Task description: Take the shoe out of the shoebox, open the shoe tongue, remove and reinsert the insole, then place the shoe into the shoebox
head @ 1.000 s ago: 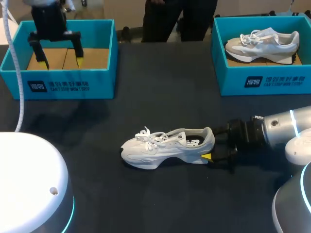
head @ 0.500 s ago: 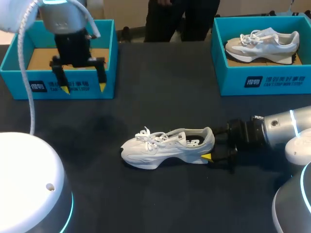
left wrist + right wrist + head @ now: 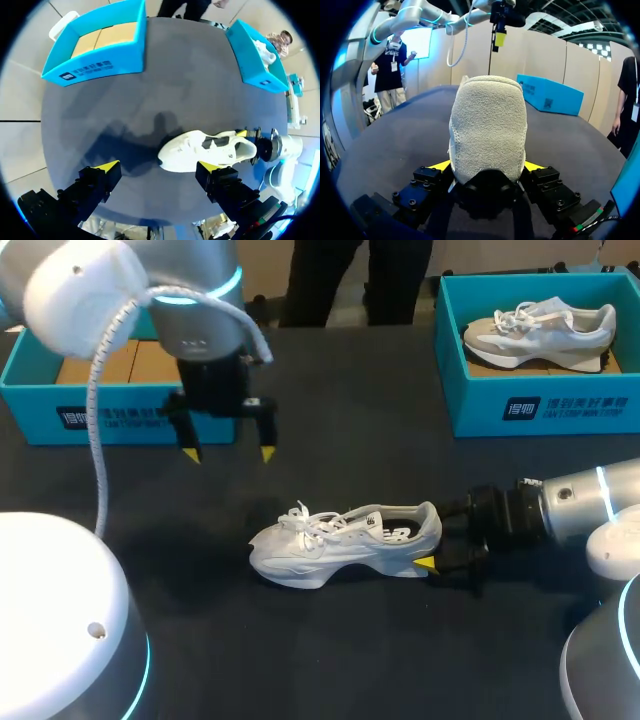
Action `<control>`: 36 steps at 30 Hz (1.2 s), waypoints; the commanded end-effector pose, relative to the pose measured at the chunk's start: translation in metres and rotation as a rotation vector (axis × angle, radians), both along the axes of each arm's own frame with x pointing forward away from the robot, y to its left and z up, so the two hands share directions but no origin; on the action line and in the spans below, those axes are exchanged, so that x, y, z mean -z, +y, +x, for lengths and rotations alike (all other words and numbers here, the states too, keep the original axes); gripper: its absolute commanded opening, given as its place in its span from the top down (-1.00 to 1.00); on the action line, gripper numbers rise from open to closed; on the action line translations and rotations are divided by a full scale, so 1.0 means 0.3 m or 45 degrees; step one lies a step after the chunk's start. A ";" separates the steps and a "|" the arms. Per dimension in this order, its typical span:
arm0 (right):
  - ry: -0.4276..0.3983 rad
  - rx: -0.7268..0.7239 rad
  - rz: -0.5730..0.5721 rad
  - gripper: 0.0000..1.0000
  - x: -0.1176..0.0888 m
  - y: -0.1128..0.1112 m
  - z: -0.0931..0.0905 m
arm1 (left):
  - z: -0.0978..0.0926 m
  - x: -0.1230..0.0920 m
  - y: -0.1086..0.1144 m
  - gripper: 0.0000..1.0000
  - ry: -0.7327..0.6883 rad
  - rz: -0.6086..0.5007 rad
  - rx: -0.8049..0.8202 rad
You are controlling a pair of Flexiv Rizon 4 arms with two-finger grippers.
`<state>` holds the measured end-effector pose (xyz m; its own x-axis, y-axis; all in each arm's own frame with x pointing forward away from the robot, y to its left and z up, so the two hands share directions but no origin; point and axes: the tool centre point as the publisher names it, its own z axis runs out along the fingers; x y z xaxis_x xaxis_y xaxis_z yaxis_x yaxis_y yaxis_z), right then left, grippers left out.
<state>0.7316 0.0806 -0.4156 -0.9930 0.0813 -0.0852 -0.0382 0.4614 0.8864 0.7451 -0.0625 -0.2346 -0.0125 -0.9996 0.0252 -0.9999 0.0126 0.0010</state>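
Note:
A white lace-up shoe (image 3: 340,540) lies on its sole on the dark table, toe to the left. My right gripper (image 3: 432,545) is shut on its heel; in the right wrist view the grey heel (image 3: 487,130) fills the gap between both yellow-tipped fingers (image 3: 440,165). My left gripper (image 3: 228,453) hangs open and empty above the table, between the left shoebox (image 3: 130,420) and the shoe's toe. From the left wrist view the shoe (image 3: 205,150) lies below and ahead of the left gripper (image 3: 157,166), nearer one finger. The left shoebox holds only brown cardboard.
A second blue shoebox (image 3: 540,405) at the back right holds another pale shoe (image 3: 540,330). The dark table has bare room in front of the shoe and between the two boxes.
My left arm has come away from over the left shoebox, moving right and toward the shoe, still open. The right gripper and the shoe have not moved.

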 end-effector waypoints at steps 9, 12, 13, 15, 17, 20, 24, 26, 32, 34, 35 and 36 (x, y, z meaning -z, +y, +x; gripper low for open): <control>0.000 0.003 -0.007 1.00 0.001 0.011 0.001 | -0.041 0.059 -0.166 -1.00 0.023 0.013 0.073; 0.000 0.003 -0.007 1.00 0.001 0.011 0.001 | -0.055 0.079 -0.200 -1.00 0.022 0.023 0.081; 0.000 0.003 -0.007 1.00 0.001 0.011 0.001 | -0.059 0.085 -0.211 -1.00 0.025 0.021 0.084; 0.000 0.003 -0.007 1.00 0.001 0.011 0.001 | -0.065 0.098 -0.233 -1.00 0.030 0.019 0.089; 0.000 0.003 -0.007 1.00 0.001 0.011 0.001 | -0.066 0.113 -0.254 -1.00 0.037 0.014 0.090; 0.000 0.003 -0.007 1.00 0.001 0.011 0.001 | -0.074 0.136 -0.282 -1.00 0.052 0.008 0.089; 0.000 0.003 -0.007 1.00 0.001 0.011 0.001 | -0.084 0.172 -0.324 -1.00 0.061 0.011 0.092; 0.000 0.003 -0.007 1.00 0.001 0.011 0.001 | -0.092 0.180 -0.337 -1.00 0.058 0.012 0.105; 0.000 0.003 -0.007 1.00 0.001 0.011 0.001 | -0.105 0.208 -0.386 -1.00 0.057 0.013 0.138; 0.000 0.003 -0.007 1.00 0.001 0.011 0.001 | -0.111 0.217 -0.405 -1.00 0.056 0.017 0.153; 0.000 0.003 -0.007 1.00 0.001 0.011 0.001 | -0.115 0.221 -0.413 -1.00 0.052 0.019 0.161; 0.000 0.003 -0.007 1.00 0.001 0.011 0.001 | -0.117 0.225 -0.420 -1.00 0.049 0.022 0.165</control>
<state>0.7317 0.0807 -0.4157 -0.9930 0.0813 -0.0851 -0.0382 0.4614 0.8864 0.7098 -0.1761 -0.2958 -0.1388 -0.9899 0.0293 -0.9894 0.1399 0.0395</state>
